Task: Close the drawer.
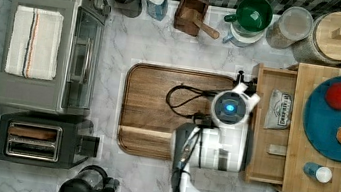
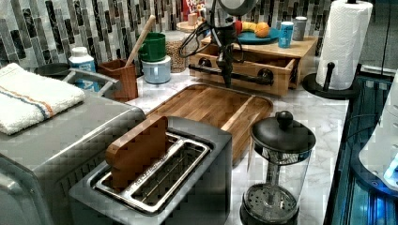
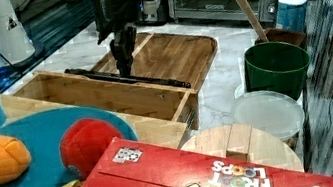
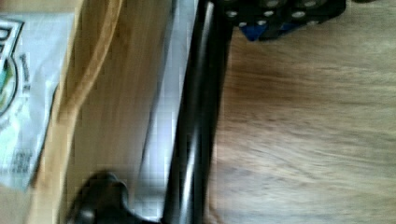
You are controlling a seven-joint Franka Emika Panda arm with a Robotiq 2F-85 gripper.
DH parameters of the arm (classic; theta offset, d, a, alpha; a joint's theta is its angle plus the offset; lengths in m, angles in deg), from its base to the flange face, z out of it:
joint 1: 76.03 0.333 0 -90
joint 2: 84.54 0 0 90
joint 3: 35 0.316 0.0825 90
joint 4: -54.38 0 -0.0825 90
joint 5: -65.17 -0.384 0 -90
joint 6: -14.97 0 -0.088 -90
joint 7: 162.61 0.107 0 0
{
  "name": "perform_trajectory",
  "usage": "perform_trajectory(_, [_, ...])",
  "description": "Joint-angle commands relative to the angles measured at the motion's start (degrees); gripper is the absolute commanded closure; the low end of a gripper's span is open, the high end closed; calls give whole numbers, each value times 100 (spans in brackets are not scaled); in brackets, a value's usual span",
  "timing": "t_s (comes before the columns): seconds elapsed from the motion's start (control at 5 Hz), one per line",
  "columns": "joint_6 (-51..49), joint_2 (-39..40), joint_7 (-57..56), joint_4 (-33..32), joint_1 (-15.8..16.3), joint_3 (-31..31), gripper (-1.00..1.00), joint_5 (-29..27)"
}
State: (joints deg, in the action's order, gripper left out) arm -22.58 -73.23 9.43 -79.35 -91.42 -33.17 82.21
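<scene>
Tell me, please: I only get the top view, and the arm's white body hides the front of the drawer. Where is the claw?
Observer: In the left view the claw hangs at the long black bar handle, near its middle, above the edge of the cutting board.
Operator: What holds that bar on?
Observer: The left view shows two round black brackets, one near each end, fixing it to the front of the drawer.
Operator: Does the bar sit flush against the wood?
Observer: No. The wrist view shows a gap between the bar and the drawer's front.
</scene>
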Motion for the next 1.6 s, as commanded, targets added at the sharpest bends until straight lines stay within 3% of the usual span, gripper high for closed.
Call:
perform_trajectory(0.2, [378, 250, -1388, 849, -1059, -705, 100, 48])
perform_trajectory(0.4, [540, 651, -2342, 1333, -827, -1243, 100, -404])
perform_trajectory(0.6, [296, 668, -2582, 1619, -1158, -1020, 100, -258])
perform_trajectory(0.8, [103, 717, -2523, 1808, -1126, -1112, 100, -328])
perform_trajectory(1.0, [165, 492, -2008, 1559, -902, -1286, 100, -410])
perform_trajectory(1.6, [159, 487, -1976, 1560, -999, -1184, 100, -364])
